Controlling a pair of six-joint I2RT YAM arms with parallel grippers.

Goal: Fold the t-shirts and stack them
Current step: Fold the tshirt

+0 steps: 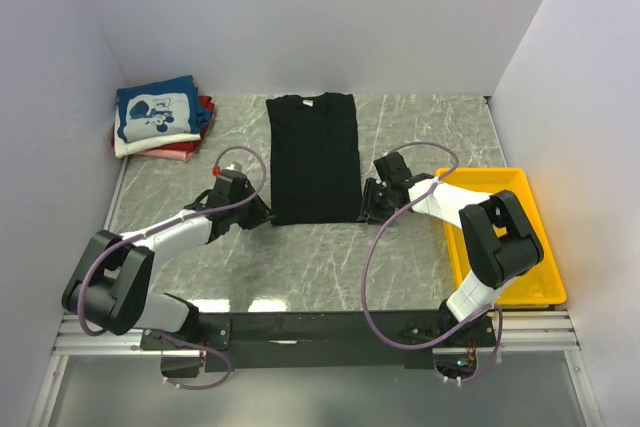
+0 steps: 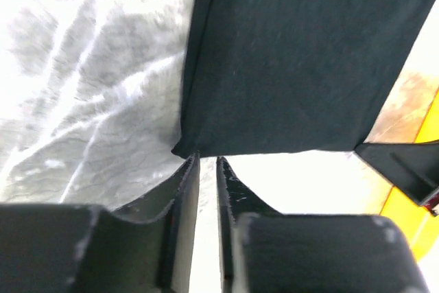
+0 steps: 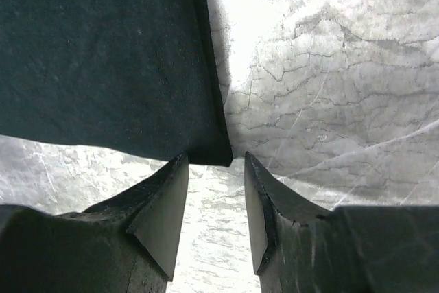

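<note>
The black t-shirt lies flat on the table, folded into a long strip. Its near left corner sits right at the fingertips of the left end effector, whose fingers stand only a narrow slit apart with no cloth between them. Its near right corner lies just ahead of the right end effector, which is spread wider and holds nothing. Well beyond the left end effector and to its left, a folded blue t-shirt tops a white t-shirt and a red t-shirt. A yellow tray lies to the right of the right end effector.
</note>
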